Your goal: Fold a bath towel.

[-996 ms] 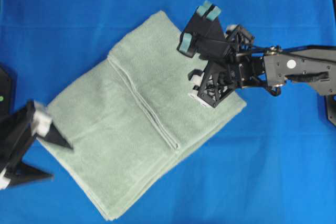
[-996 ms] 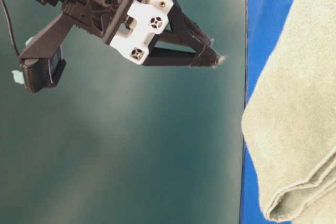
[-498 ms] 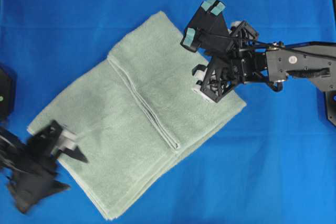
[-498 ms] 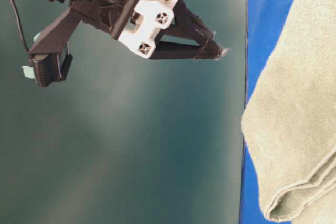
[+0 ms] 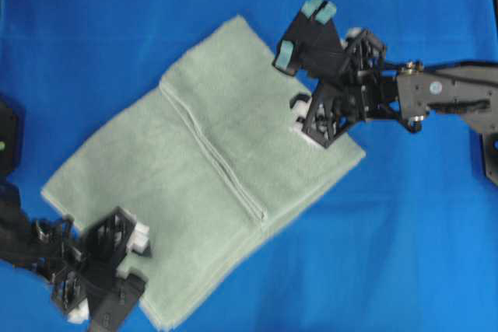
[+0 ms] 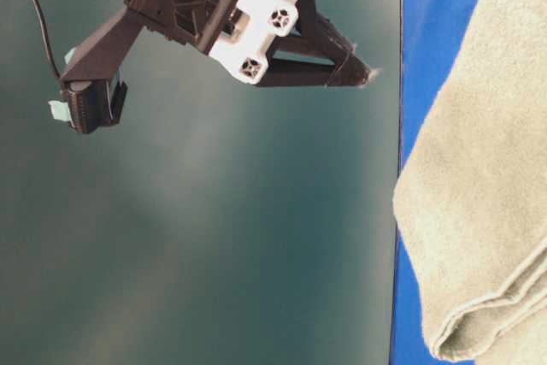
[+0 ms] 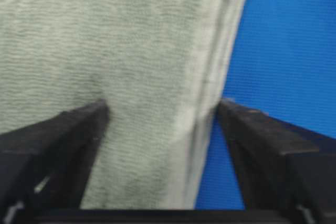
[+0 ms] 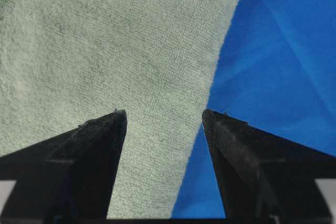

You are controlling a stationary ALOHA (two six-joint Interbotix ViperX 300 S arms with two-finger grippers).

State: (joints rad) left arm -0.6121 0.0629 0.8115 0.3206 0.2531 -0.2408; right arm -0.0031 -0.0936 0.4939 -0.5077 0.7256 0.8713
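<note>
Folded bath towel (image 5: 210, 184) on blue table cover (image 5: 93, 36), left tool (image 7: 160, 109) straddling its edge

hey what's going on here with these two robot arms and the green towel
Two robot arms are working on a bath towel, which lies already folded over on the blue table cover. The left gripper is down at the towel's near-left corner, open, with its fingers straddling the layered edge but not yet closed on it. The right gripper is open above the towel's far-right edge, holding nothing.
</note>
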